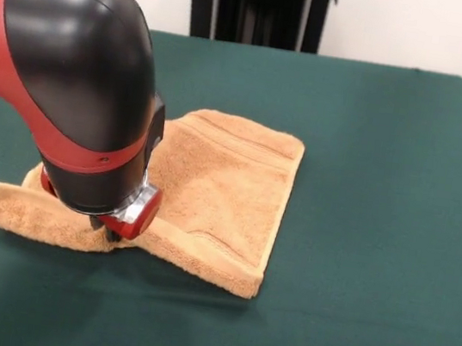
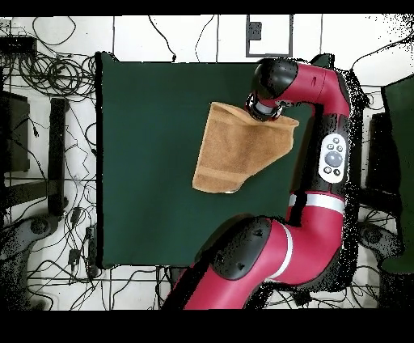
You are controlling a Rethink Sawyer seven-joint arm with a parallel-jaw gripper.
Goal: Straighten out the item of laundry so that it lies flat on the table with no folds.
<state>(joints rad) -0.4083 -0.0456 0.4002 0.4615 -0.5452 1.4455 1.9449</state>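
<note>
Front view: towel [image 1: 220, 189] under gripper [image 1: 118, 233]

cloth, plastic and a little metal

the towel [image 1: 220, 184] is orange-tan terry, nubby and matt, with a flatter woven band near its edges. the table [image 1: 376, 247] wears a dark green cloth, smooth and dull. the arm [image 1: 72, 71] has hard red and black shells with a soft sheen, looking like plastic. at its wrist sits a bright, shiny silver metal ring [image 1: 135, 206].
</note>
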